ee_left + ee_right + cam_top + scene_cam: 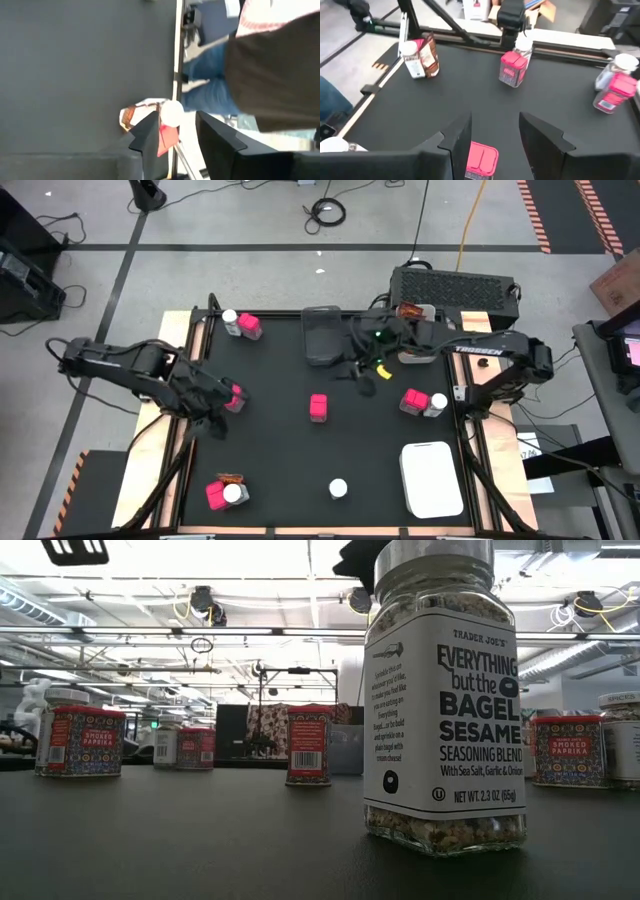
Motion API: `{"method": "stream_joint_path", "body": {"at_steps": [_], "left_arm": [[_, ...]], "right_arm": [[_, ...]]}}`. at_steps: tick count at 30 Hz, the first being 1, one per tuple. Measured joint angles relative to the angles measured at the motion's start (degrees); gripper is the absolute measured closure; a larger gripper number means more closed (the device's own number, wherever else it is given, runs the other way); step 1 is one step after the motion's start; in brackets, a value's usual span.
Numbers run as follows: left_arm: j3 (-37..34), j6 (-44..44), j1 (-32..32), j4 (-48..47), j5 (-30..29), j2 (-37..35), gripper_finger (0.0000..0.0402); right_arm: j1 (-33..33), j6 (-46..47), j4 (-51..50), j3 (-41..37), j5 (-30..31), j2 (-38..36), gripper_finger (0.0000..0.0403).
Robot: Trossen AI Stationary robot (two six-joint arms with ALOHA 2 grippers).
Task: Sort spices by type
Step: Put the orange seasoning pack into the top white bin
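Note:
Pink packs, white-lidded jars and orange-red sachets stand in small groups on the black mat. My left gripper point(215, 412) is open at the table's left side, beside a pink pack point(234, 398) and a jar point(523, 46). Its wrist view looks past the fingers to the near-left group: jar point(171, 112), pink pack point(167, 138), sachet point(130, 116). My right gripper point(358, 370) is open over the mat's middle, pointing left. The centre pink pack point(481, 161) stands on the mat just ahead of and below its fingers, untouched. A lone jar point(338, 489) stands near the near edge.
A white bin point(432, 478) lies near right, and a dark grey tray point(322, 338) at the far middle. A jar and pink pack point(240, 325) stand far left, another pair point(423, 403) at right, a sachet point(410, 310) far right. A person in jeans point(210, 92) stands beyond the mat's edge.

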Motion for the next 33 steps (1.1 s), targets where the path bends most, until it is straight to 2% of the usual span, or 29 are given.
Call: {"method": "stream_joint_path", "body": {"at_steps": [12, 25, 28, 33], "left_arm": [[-3.6, 0.36, -11.51, 1.6, -3.06, 6.79, 0.017], [-3.63, 1.42, -22.66, 6.48, -6.5, 18.88, 0.0164], [-3.63, 0.26, -24.26, 6.5, -9.2, 21.49, 0.0164], [-3.63, -0.04, -26.28, 6.89, -9.36, 24.98, 0.0164]], "right_arm": [[0.52, 0.02, 1.19, -0.01, -0.1, 2.35, 0.0243], [0.5, -3.79, 0.61, -0.01, -0.13, 2.35, 0.0243], [0.5, -4.48, 0.36, -0.01, -0.15, 2.35, 0.0243], [0.46, -4.92, 0.33, -0.01, -0.17, 2.35, 0.0243]]}}
